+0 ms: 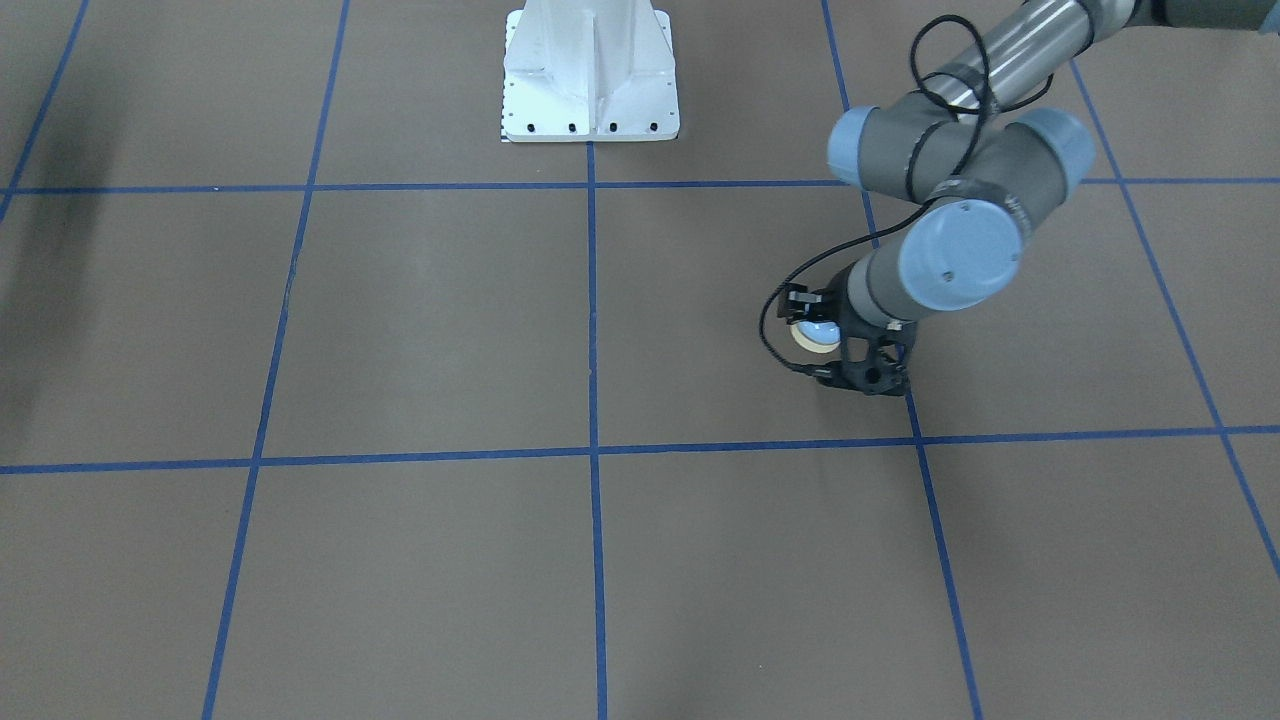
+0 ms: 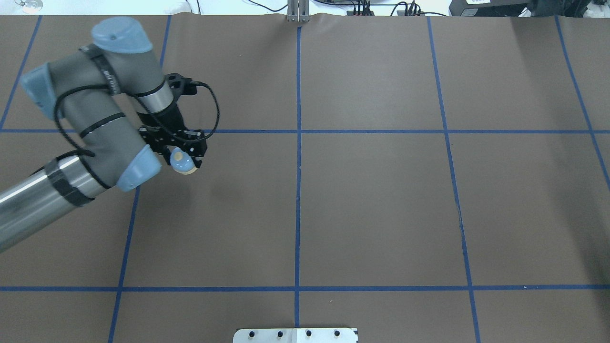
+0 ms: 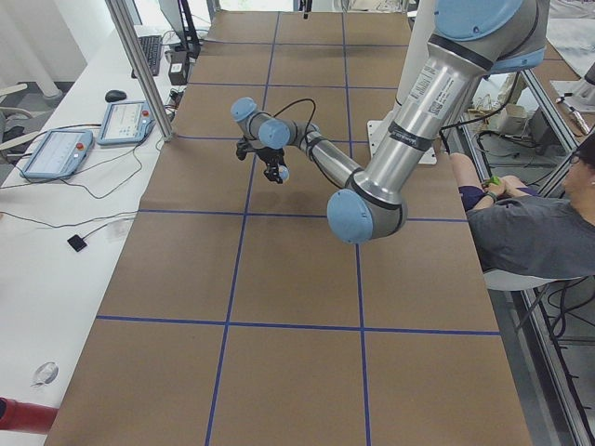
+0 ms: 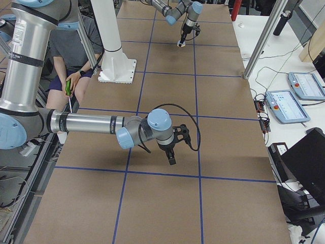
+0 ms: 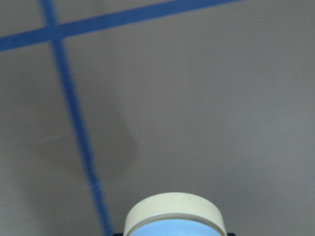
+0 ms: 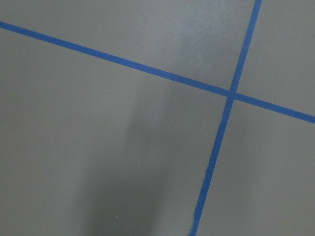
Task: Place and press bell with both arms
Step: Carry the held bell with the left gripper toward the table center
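Observation:
My left gripper (image 2: 183, 158) is shut on the bell (image 2: 181, 164), a light-blue dome with a cream button and a tan base. It holds the bell tilted just above the brown table, left of centre in the overhead view. In the front view the bell (image 1: 814, 335) shows its tan base under the left gripper (image 1: 812, 322). The left wrist view shows the bell's base rim (image 5: 172, 212) at the bottom edge. My right gripper (image 4: 172, 158) shows only at the top edge of the left view and in the exterior right view, low over the table, and I cannot tell whether it is open or shut.
The white bolted pedestal (image 1: 590, 75) stands at the robot's side of the table. Blue tape lines (image 2: 298, 143) divide the brown surface into squares. An operator (image 3: 530, 242) sits beside the table. Tablets (image 4: 287, 105) lie on a side bench.

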Controlling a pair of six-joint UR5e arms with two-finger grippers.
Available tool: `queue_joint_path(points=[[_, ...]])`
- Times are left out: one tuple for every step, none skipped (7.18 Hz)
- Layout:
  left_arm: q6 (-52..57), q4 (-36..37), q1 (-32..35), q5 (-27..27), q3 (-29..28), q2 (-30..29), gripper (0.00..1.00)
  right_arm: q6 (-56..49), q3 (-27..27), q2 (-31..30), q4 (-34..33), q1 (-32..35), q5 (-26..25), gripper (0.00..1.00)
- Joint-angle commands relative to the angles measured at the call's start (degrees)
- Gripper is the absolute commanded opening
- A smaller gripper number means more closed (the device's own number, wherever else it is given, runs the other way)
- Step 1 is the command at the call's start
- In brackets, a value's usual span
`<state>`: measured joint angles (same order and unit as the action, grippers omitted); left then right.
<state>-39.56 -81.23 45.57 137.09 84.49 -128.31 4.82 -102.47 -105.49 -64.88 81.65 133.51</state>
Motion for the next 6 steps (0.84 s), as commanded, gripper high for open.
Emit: queue_joint_path(points=[[-8.4, -0.1, -4.0, 0.0, -14.6, -14.6, 0.54, 1.0, 0.2, 0.3, -0.1, 0.0, 0.0, 1.00], [-10.8, -0.2, -5.9, -0.1, -18.4, -17.6, 0.54, 1.6, 0.1, 0.3, 0.0, 0.0, 0.1, 1.00], [-13.8, -0.7, -8.0, -1.8, -20.6, -20.3, 0.54, 1.7, 0.2, 0.3, 0.0, 0.0, 0.1, 1.00], [-16.4, -2.2, -9.9, -3.3, -21.4, -20.8, 0.54, 1.6, 0.2, 0.3, 0.0, 0.0, 0.1, 1.00], [-18.3, -3.7, -11.2, -3.3, -22.3, -21.8, 0.54, 1.7, 0.2, 0.4, 0.0, 0.0, 0.1, 1.00], [-19.5, -6.4, -11.8, -3.4, -24.4, -22.8, 0.55, 1.7, 0.2, 0.4, 0.0, 0.1, 0.1, 1.00]])
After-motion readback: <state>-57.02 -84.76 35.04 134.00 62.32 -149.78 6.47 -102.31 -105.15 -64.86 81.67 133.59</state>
